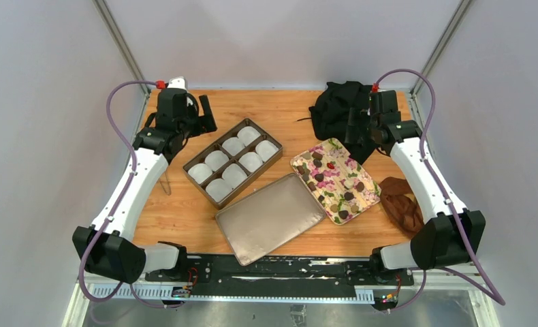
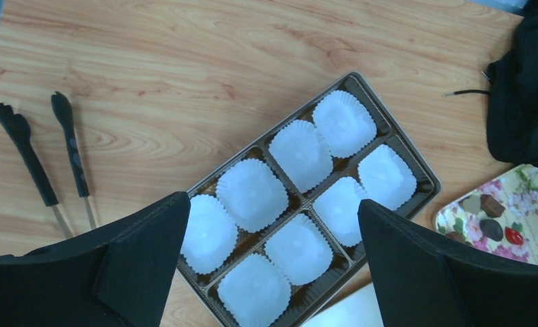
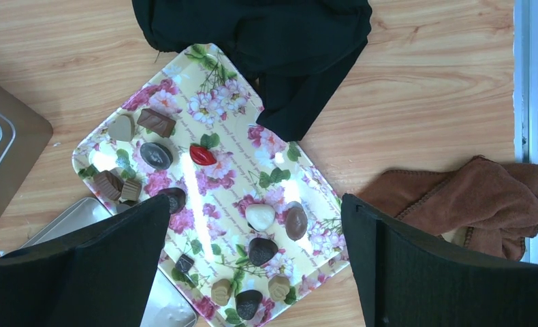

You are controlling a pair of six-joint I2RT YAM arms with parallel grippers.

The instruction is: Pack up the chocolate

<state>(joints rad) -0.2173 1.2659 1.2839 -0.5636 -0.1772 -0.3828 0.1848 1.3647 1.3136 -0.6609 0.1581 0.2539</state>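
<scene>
- Top external: the right tool (image 1: 359, 129) hangs over the far end of the flowered tray (image 1: 336, 151), where the chocolate (image 1: 319, 176) lies. The left tool (image 1: 199, 116) is near the box (image 1: 214, 142), well apart from the tray, so the right arm is plainly the nearer one. One lid (image 1: 270, 218) lies on the table (image 1: 273, 105), near the arm bases between box and tray.
- Left wrist: this tool's fingers are spread wide and hold nothing. The box is directly beneath. Its long axis slants from the finger at the view's left up toward the right. It holds eight white paper cups (image 2: 251, 194) in two rows of four, all empty. Two black-tipped sticks (image 2: 72, 146) lie out beyond that same finger.
- Right wrist: the fingers are also spread wide and empty. The chocolate is straight below, in the gap and toward the view's left finger. Fourteen pieces show, and more may be hidden. The tray's long axis slants upper left to lower right. One black cloth (image 3: 273, 41) lies ahead of the tool and one brown cloth (image 3: 484, 197) beyond the other finger. A reach by the left tool for the black-tipped sticks looks the likely move.
</scene>
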